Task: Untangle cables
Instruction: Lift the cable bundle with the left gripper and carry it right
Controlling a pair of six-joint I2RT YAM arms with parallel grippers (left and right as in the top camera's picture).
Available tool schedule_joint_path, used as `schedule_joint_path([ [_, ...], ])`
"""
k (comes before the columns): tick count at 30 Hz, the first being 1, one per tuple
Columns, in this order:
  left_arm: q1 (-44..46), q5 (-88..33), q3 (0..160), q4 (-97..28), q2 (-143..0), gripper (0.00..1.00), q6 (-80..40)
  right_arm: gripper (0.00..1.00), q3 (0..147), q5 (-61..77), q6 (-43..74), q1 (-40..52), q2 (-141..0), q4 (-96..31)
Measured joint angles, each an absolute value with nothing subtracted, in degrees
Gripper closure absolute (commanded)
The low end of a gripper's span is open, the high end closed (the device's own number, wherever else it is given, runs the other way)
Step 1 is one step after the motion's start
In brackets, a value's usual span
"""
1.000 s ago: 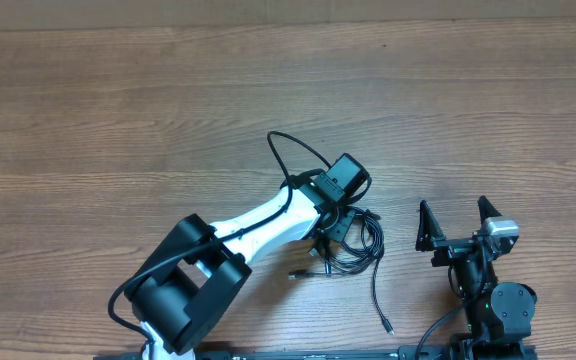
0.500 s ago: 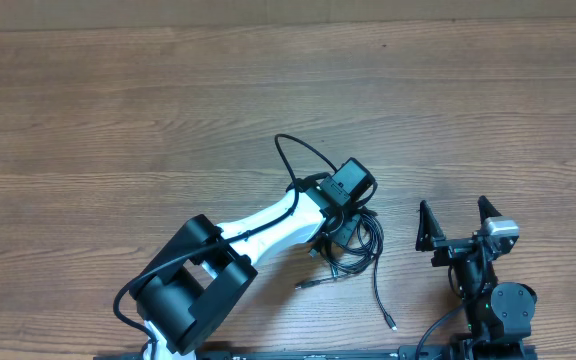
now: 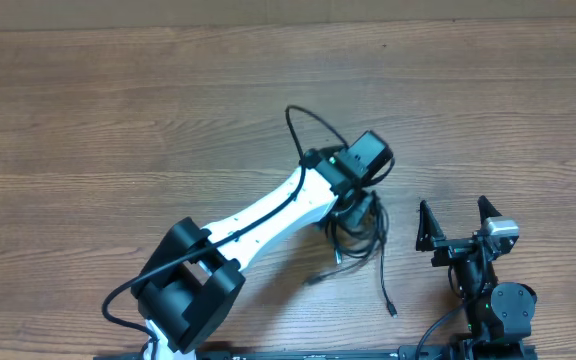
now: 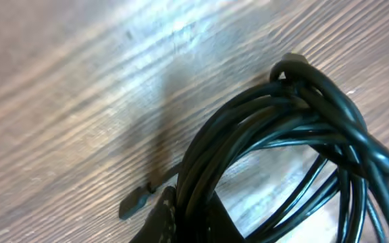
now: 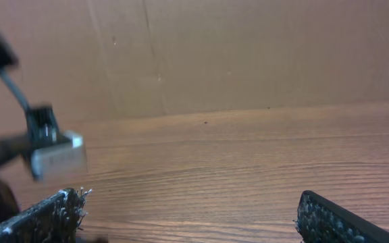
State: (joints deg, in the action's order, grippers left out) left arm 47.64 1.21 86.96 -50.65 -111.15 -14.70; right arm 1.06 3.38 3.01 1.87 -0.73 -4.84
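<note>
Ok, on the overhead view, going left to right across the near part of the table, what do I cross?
Left arm's black base → the cables, bunched → right gripper, jaws wide open.

Reaching from near left toward centre with left arm; pinching cables in closed left gripper; holding right arm folded near right, right gripper spread wide.

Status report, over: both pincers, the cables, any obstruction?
Left pincer shut on cables. Right pincer open, empty. Cables looped together, one plug end on table. Nothing in the way.
</note>
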Motion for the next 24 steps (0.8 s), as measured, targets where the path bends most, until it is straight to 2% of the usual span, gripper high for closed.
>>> schedule_joint_path([
  [13, 47.6, 11.2, 102.9, -64.9, -111.3, 0.96, -10.8, 0.00, 1.1, 3.4, 3.0, 1.9, -0.7, -4.8],
  [24, 47.7, 13.0, 104.8, -68.4, -111.3, 0.96, 4.8, 0.00, 1.1, 3.4, 3.0, 1.9, -0.7, -4.8],
])
